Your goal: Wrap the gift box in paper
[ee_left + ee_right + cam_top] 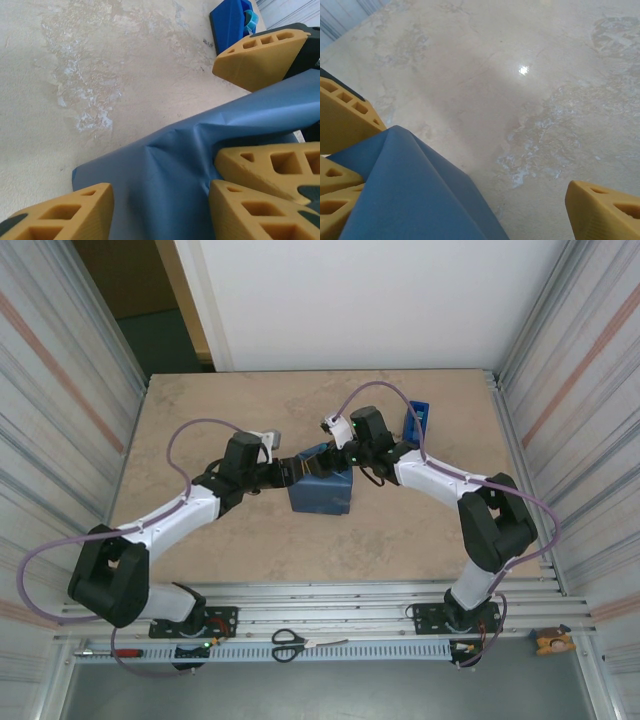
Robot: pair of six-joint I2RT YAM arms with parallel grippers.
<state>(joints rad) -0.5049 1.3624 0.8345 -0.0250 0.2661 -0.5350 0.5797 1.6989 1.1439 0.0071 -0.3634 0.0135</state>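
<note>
Closest to the lens, the left gripper [161,192] stands partly open. Its fingers [65,215] sit on either side of a raised fold of the paper [180,145] without pinching it.

The table [200,420] is a smooth, pale, stone-look slab, and the parcel sits at its middle between the two arms. The paper drapes dark face out over what I take to be the gift box, hidden beneath. The right gripper [476,160] reaches in from the far right with its jaws wide, straddling a tented corner of the sheet and clamping nothing. A blue tape dispenser [417,420] sits far right, apart from the parcel.

The sheet looks light, thin and soft. It likely creases where pushed, springs open when released, and tears under a hard tug. The smooth table may let the parcel slide. The best hold is probably a free flap edge near a corner, pressed against the stiff box.
</note>
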